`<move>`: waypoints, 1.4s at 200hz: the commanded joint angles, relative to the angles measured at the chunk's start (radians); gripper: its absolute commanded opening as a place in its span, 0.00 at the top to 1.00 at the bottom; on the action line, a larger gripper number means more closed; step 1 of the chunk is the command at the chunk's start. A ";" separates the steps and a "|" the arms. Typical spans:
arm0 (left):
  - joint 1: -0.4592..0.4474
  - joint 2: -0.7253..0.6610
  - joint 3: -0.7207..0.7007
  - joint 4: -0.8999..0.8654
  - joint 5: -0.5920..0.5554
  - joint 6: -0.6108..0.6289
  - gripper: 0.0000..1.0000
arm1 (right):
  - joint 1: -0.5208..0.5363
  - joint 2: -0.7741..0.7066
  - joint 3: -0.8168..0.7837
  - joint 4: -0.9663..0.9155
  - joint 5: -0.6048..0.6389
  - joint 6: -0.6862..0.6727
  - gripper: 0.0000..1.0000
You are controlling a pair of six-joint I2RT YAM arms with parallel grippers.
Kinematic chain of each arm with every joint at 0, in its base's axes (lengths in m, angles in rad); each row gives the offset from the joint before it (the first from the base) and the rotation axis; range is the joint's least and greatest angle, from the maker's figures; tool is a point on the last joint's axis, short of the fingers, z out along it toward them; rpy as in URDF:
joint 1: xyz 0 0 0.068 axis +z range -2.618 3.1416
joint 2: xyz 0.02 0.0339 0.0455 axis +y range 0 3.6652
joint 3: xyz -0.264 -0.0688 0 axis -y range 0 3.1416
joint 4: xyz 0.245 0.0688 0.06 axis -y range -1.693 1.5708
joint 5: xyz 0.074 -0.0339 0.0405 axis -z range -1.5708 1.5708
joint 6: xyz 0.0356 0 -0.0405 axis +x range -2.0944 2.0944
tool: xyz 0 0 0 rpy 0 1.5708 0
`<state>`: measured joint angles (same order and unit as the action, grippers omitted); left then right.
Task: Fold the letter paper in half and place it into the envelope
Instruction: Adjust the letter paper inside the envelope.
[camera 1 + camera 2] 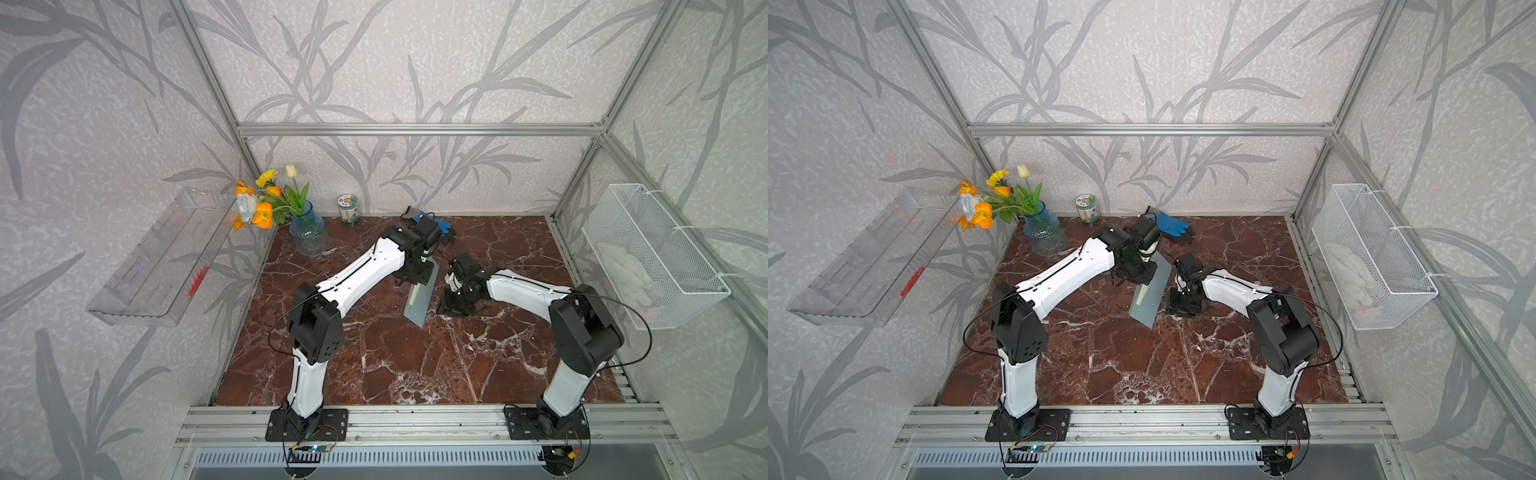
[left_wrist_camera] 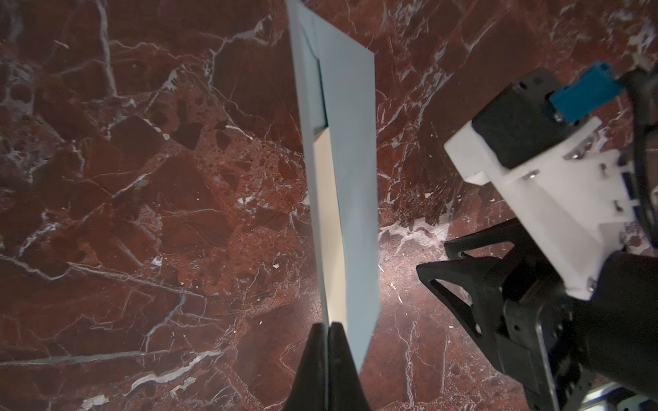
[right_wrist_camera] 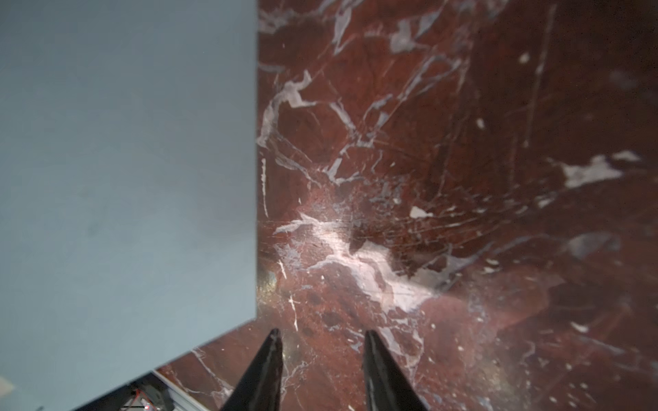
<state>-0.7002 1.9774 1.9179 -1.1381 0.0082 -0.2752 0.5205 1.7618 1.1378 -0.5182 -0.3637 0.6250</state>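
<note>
While the left tool (image 2: pixel 327 332) pinches the envelope (image 2: pixel 350 178) with letter paper (image 2: pixel 329 220) inside, the right tool (image 3: pixel 322 338) hangs parted, empty; light, floppy stock likely needs edge grips.

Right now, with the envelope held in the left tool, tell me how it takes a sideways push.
The envelope hangs down almost unbent from the left tool, so it is probably light and fairly stiff. Pinched at one end only, it would likely swing or bow. The letter paper showing at its mouth might shift.
</note>
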 commanded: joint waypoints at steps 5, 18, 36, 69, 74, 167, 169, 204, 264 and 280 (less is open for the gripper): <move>-0.033 0.064 -0.047 -0.137 0.019 0.020 1.00 | -0.031 -0.050 -0.024 0.065 -0.043 0.006 0.94; -0.040 0.065 -0.054 -0.124 0.039 0.007 1.00 | -0.048 -0.097 -0.063 0.116 -0.057 0.055 1.00; -0.042 0.077 -0.038 -0.126 0.064 -0.005 1.00 | -0.064 -0.119 -0.091 0.163 -0.077 0.071 1.00; -0.050 0.104 0.002 -0.151 0.071 -0.022 1.00 | -0.068 -0.092 -0.113 0.268 -0.158 0.134 0.99; -0.049 0.101 0.005 -0.150 0.073 -0.025 1.00 | -0.068 -0.083 -0.119 0.288 -0.172 0.149 1.00; -0.042 0.064 0.145 -0.128 0.203 -0.068 1.00 | -0.059 -0.009 -0.148 0.400 -0.202 0.204 1.00; -0.041 0.063 0.147 -0.126 0.207 -0.069 1.00 | -0.059 -0.007 -0.149 0.405 -0.203 0.206 1.00; -0.056 0.074 0.111 -0.080 0.302 -0.077 1.00 | -0.055 0.033 -0.158 0.461 -0.212 0.232 1.00; -0.078 0.075 0.001 -0.005 0.339 -0.096 1.00 | -0.059 0.035 -0.222 0.498 -0.212 0.250 1.00; -0.089 0.077 -0.040 0.015 0.345 -0.102 1.00 | -0.071 -0.008 -0.243 0.462 -0.203 0.232 1.00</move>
<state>-0.7773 2.0735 1.9373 -1.1461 0.3290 -0.3630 0.4618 1.8076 0.9195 -0.0349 -0.5690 0.8711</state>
